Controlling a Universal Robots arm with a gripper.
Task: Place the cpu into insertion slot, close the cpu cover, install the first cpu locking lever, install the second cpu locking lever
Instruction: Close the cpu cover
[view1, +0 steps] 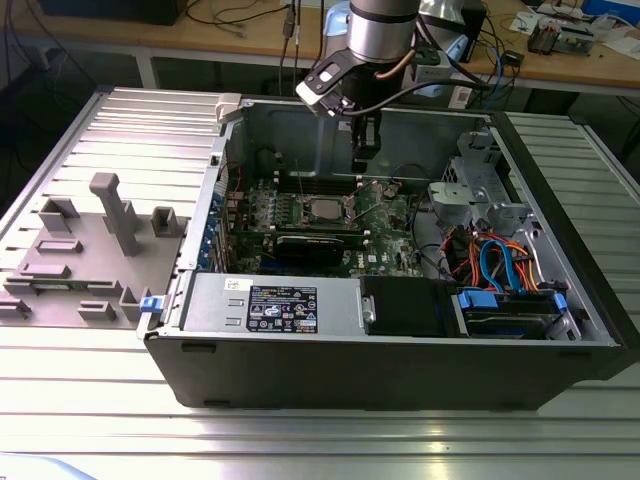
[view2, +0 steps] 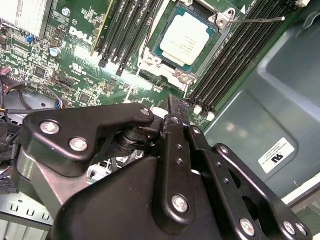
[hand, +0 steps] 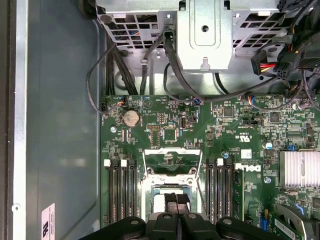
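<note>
black two-finger claw (view2: 175, 102) pressed together, holding nothing, above green motherboard (view2: 75, 55) | silver-grey square cpu (view2: 185, 37) seated in metal-rimmed insertion slot (view2: 150, 60) | long black memory slots (view2: 235, 55) flank both sides | thin wire lever (view2: 260, 20) juts out

surface: ribbed metal table (view1: 100, 420) | on it: open computer case (view1: 380, 370) | grey fixture block (view1: 100, 262), exterior view's left

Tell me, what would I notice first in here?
Probably the big open dark grey metal computer case on the ribbed table, with its green motherboard inside. The black gripper hangs above the board, and in the second wrist view the small square silver-grey cpu shines in its insertion slot.
</note>
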